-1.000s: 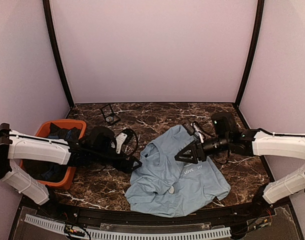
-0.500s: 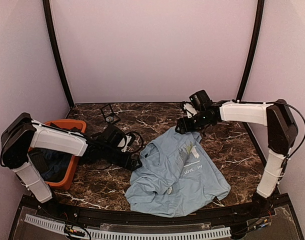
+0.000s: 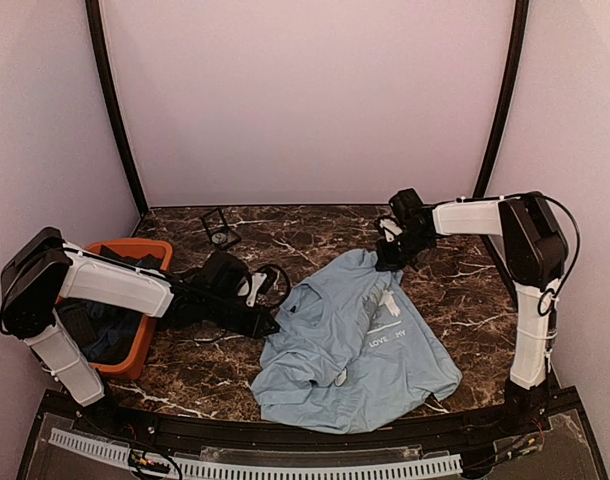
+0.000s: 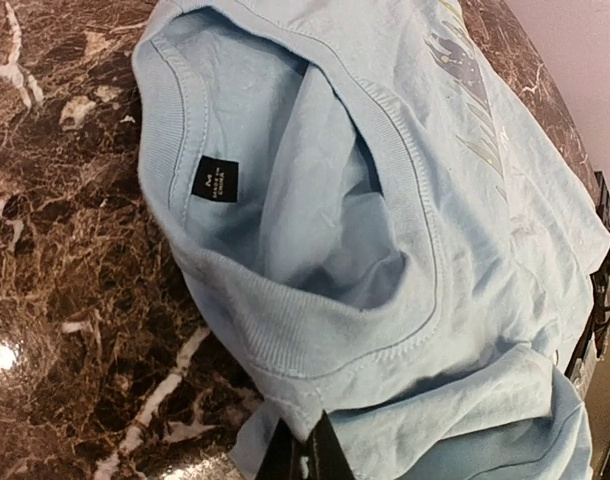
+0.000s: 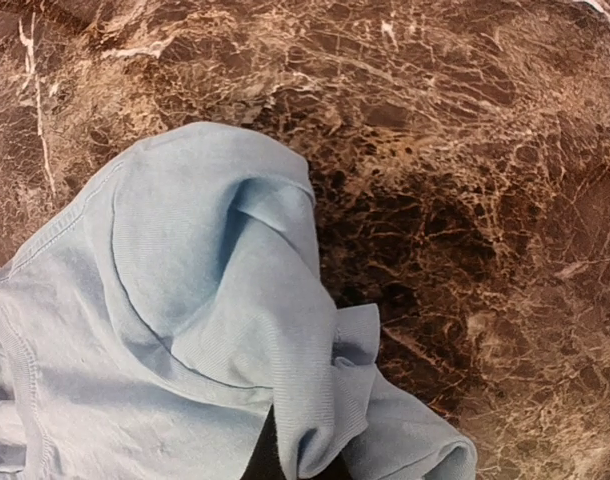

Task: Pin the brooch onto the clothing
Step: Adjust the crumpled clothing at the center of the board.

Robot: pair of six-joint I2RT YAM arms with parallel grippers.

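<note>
Shirt [image 3: 325,335] pinched in both jaws (left near the collar [image 4: 280,335]).

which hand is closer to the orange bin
Left. The left hand is a little to the right of the bin, at the collar side of the shirt. The right hand is farther off, at the shirt's far edge.

White tubes and black joints make up the left arm [image 3: 110,285] and right arm [image 3: 467,214]. The left gripper [image 3: 268,325] and right gripper [image 3: 385,262] are black
</note>
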